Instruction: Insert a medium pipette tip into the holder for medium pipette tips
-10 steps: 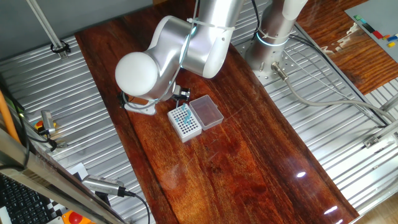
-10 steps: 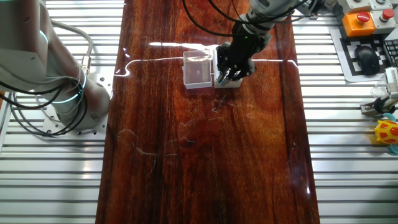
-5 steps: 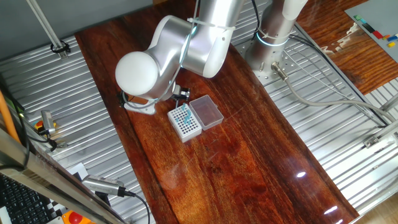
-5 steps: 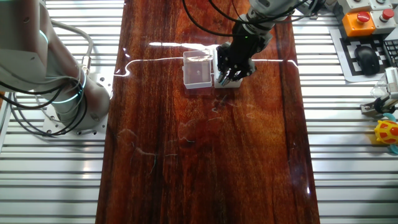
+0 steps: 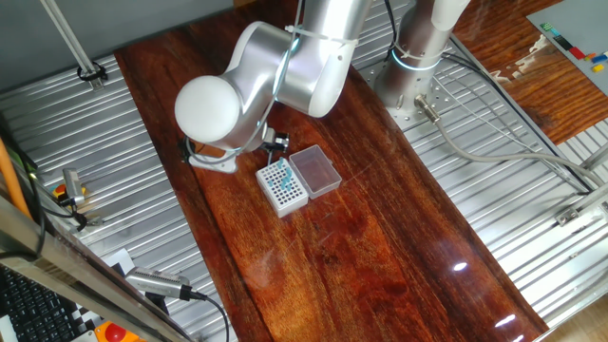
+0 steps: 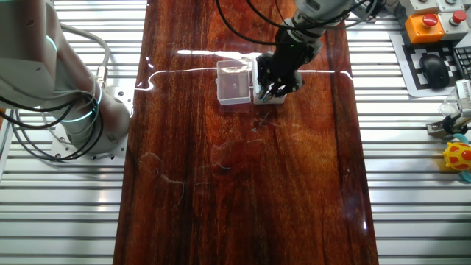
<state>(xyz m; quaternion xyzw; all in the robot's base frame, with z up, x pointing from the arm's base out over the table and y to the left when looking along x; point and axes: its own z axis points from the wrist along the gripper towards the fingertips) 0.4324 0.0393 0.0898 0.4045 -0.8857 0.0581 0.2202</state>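
Your hand [image 6: 274, 90] hangs low over the white box, its dark body covering most of the holder for medium pipette tips [image 6: 269, 99] in the other fixed view, so that only a white edge shows below the fingertips. Whether the fingers are apart or together cannot be told from either camera: from one side the arm's big rounded joint [image 5: 209, 107] hides them, and from the other they are a dark blur against the box. Teal medium pipette tips can be made out standing in the holder, but you should not assume one sits between the fingers. Going left to right in the other fixed view, the arm's grey base [image 6: 81, 118] stands on the ribbed metal well to the left of the hand, then comes the dark wooden worktop [image 6: 243, 184], then the clear pinkish lid [image 6: 235, 85] lying open just left of the hand and joined to the box, then the hand itself. In the one fixed view the holder [image 5: 282, 185] shows its grid of small dark holes, with a few teal tips among them, and the lid [image 5: 314, 171] lies flat at its right side.
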